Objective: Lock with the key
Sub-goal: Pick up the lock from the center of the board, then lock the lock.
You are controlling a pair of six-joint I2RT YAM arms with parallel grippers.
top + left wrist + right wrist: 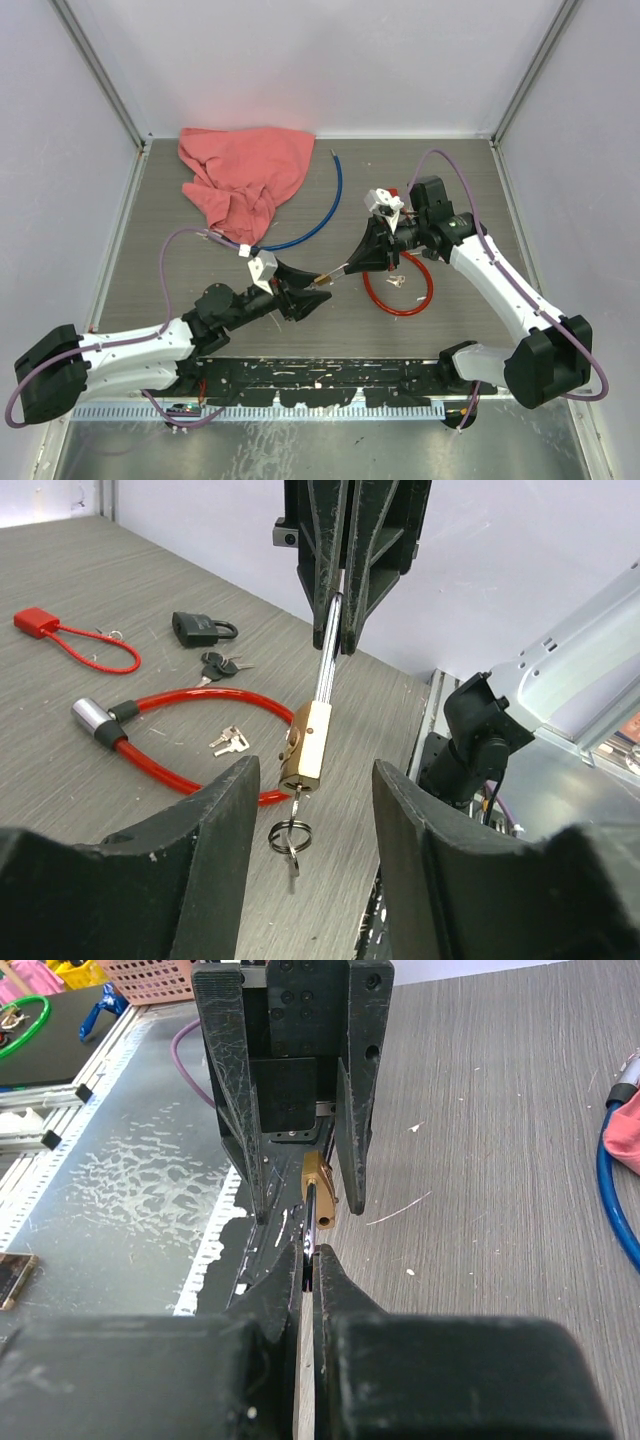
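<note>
A brass padlock (307, 745) hangs in the air above the table, its long steel shackle (326, 665) pinched in my right gripper (340, 620), which is shut on it. A key (296, 802) sits in the keyhole at the lock's lower end, with a key ring (291, 835) dangling from it. My left gripper (315, 780) is open, one finger on each side of the key and ring, touching neither. In the top view the padlock (322, 279) spans the gap between the left gripper (308, 296) and the right gripper (347, 267). The right wrist view shows the right gripper (309, 1255) clamping the shackle, with the brass body (319, 1192) just beyond.
A red cable lock (398, 292) lies under the right arm with loose keys (230, 742) beside it. A small black padlock (203, 628) and a red cable padlock (35, 622) lie farther off. A pink cloth (245, 180) and a blue cable (315, 225) are at the back.
</note>
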